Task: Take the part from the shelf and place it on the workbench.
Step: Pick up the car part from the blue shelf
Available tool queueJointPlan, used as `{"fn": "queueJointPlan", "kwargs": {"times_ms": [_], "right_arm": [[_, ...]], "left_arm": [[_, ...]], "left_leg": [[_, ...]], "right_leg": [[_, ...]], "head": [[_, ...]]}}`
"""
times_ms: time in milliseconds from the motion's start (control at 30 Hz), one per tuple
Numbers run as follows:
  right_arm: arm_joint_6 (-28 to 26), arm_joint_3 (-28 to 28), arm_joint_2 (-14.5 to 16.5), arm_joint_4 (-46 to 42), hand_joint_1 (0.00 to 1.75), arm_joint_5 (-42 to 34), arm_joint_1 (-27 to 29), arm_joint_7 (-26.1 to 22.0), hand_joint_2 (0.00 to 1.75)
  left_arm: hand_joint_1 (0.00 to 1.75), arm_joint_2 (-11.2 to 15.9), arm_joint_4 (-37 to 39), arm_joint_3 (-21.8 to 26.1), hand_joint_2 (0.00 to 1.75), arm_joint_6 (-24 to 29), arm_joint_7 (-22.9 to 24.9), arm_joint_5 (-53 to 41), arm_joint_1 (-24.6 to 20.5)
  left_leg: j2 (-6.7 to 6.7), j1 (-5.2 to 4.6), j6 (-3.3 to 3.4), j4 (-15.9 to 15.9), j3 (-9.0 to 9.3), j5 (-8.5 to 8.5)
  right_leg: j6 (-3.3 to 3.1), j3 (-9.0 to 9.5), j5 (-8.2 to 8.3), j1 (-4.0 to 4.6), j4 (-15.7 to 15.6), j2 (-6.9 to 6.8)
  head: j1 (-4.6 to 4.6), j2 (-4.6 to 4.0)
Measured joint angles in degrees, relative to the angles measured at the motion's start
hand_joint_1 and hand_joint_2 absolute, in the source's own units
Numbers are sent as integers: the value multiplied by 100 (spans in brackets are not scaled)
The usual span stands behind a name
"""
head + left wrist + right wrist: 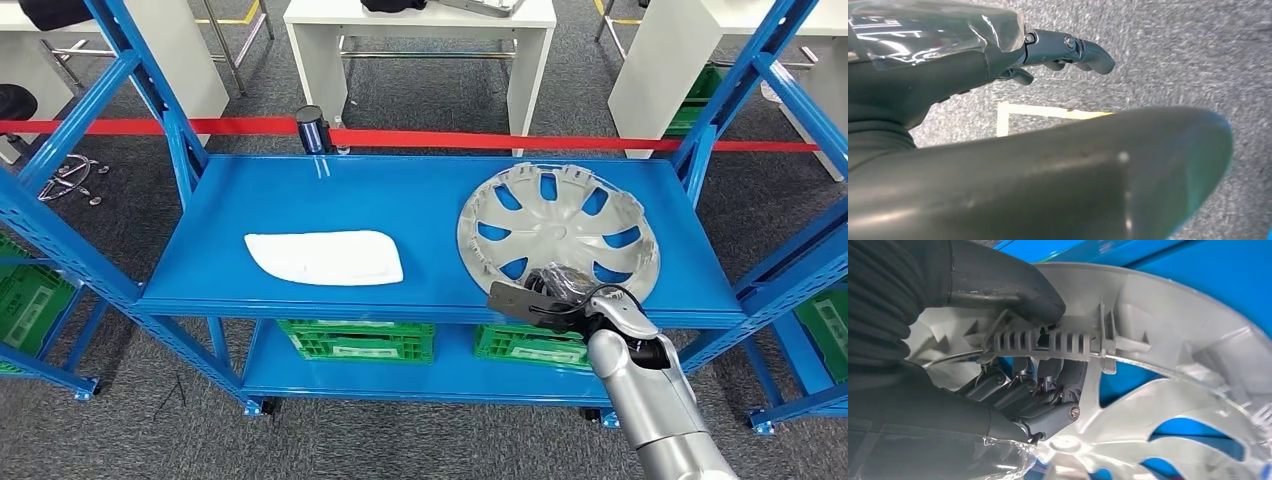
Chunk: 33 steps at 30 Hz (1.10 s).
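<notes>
Head view: hubcap (557, 232) flat, hollow side up.

Blue uprights (700, 150) flanking open shelf (400, 200)

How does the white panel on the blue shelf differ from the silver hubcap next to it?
The white panel is a flat, solid, elongated piece; the hubcap is round, silver and has cut-out openings. The panel lies untouched, while the right hand grips the hubcap's near rim. Both rest on the blue shelf.
</notes>
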Motion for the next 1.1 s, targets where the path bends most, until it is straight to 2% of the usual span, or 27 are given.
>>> {"fn": "queueJointPlan", "kwargs": {"times_ms": [67,100,133,200,233,267,300,333,367,400,433,533,600,633,700,733,767,800,867,900,933,1000,1067,1100], "right_arm": [[-5,3,-7,9,168,8,-5,5,175],[-7,7,-14,15,167,11,-7,8,175],[-9,11,-25,25,167,14,-5,12,175],[5,21,-39,43,167,15,1,17,175],[17,25,-43,53,169,15,3,16,175],[31,27,-45,61,169,15,0,11,175],[41,30,-46,69,169,14,-9,5,175],[47,33,-46,76,169,13,-24,-5,175],[49,37,-44,84,169,9,-43,-19,175],[45,43,-39,92,169,-1,-64,-43,175],[32,50,-32,103,169,-16,-84,-73,175],[-78,54,3,136,169,-177,-125,-204,175],[-193,3,39,140,169,-494,-134,-368,175],[-266,-48,65,128,169,-751,-129,-494,175],[-413,-197,111,48,169,-1408,-80,-816,175],[-466,-286,138,-41,169,-1815,-39,-999,175],[-500,-372,167,-154,169,-2225,9,-1189,175],[-523,-460,204,-296,169,-2651,53,-1381,175],[-568,-614,293,-652,169,-3448,148,-1692,175],[-596,-691,337,-853,169,-3840,198,-1818,175],[-620,-767,379,-1061,169,-4230,250,-1930,175],[-643,-883,438,-1436,169,-4880,353,-2143,175],[-628,-944,469,-1780,169,-5356,456,-2326,175],[-592,-966,478,-1936,169,-5575,499,-2408,175]], "left_arm": [[0,-3,0,-11,87,5,-131,17,2],[0,-3,0,-19,131,5,-195,28,2],[0,-3,1,-29,175,5,-259,38,3],[0,-1,2,-78,175,22,-434,26,20],[0,-1,3,-117,175,34,-533,13,33],[0,1,4,-162,175,44,-627,1,45],[0,2,4,-206,175,51,-697,-4,53],[0,3,5,-241,175,63,-741,-4,55],[0,4,5,-267,175,81,-770,-4,55],[0,5,5,-287,175,100,-787,-4,55],[0,7,5,-299,175,118,-796,-2,54],[0,1,-15,-313,175,121,-803,38,55],[0,-20,-69,-315,175,66,-808,102,57],[0,-34,-112,-307,175,5,-811,165,57],[0,-68,-212,-258,175,-214,-807,388,55],[0,-90,-269,-211,175,-370,-796,540,54],[0,-116,-326,-160,175,-507,-786,684,50],[0,-148,-391,-110,175,-615,-777,813,43],[0,-213,-540,-26,175,-698,-817,976,23],[0,-241,-616,-2,175,-709,-858,1018,15],[0,-263,-686,14,175,-724,-904,1046,12],[0,-295,-791,19,175,-785,-955,1063,21],[0,-327,-882,25,175,-921,-973,1077,39],[0,-344,-922,28,175,-996,-983,1081,45]], "left_leg": [[6,11,83,-68,45,58],[8,20,119,-104,67,90],[9,27,141,-123,76,110],[7,8,155,-123,55,117],[7,-1,156,-119,48,117],[5,-5,156,-113,46,115],[1,-6,151,-102,48,109],[-3,-4,139,-83,50,96],[-7,-10,118,-56,44,76],[-9,-21,91,-22,32,54],[-9,-31,65,6,16,38],[-9,-27,-3,32,-23,21],[-6,-8,-63,249,-133,-131],[-4,5,-96,541,-274,-294],[-1,30,-142,1359,-662,-661],[-1,38,-151,1672,-817,-754],[-1,42,-150,1790,-881,-742],[-1,42,-138,1668,-832,-618],[-2,24,-69,875,-464,-203],[1,6,-26,478,-277,-57],[4,-18,9,208,-154,21],[12,-53,51,73,-112,17],[13,-40,103,2,-80,71],[13,-27,136,-41,-59,108]], "right_leg": [[44,-49,-42,-15,73,-4],[38,-138,-139,-16,254,-6],[15,-289,-288,-19,564,-9],[-15,-671,-612,-17,1371,-9],[-2,-798,-691,-17,1638,-9],[32,-813,-675,-18,1679,-10],[79,-705,-568,-20,1467,-11],[127,-499,-406,-24,1062,-16],[142,-285,-265,-22,645,-21],[127,-123,-160,-19,320,-21],[92,-33,-109,-9,137,-21],[-27,-21,-91,8,89,-14],[-86,-13,-81,-22,74,-15],[-107,-10,-79,-33,69,-15],[-129,-17,-80,-19,72,-12],[-130,-18,-81,-10,73,-5],[-131,-13,-81,-2,74,5],[-131,-3,-82,6,74,19],[-129,23,-84,20,72,42],[-124,24,-87,38,72,47],[-114,15,-88,48,73,48],[-76,-7,-82,57,66,46],[-28,-41,-95,52,90,36],[-20,-103,-158,54,201,30]], "head": [[7,1],[14,1],[25,1],[36,0],[36,0],[36,1],[37,1],[39,1],[40,1],[40,1],[38,1],[38,1],[29,1],[23,1],[15,1],[15,1],[15,1],[15,1],[15,0],[19,0],[19,0],[19,0],[21,0],[27,0]]}}
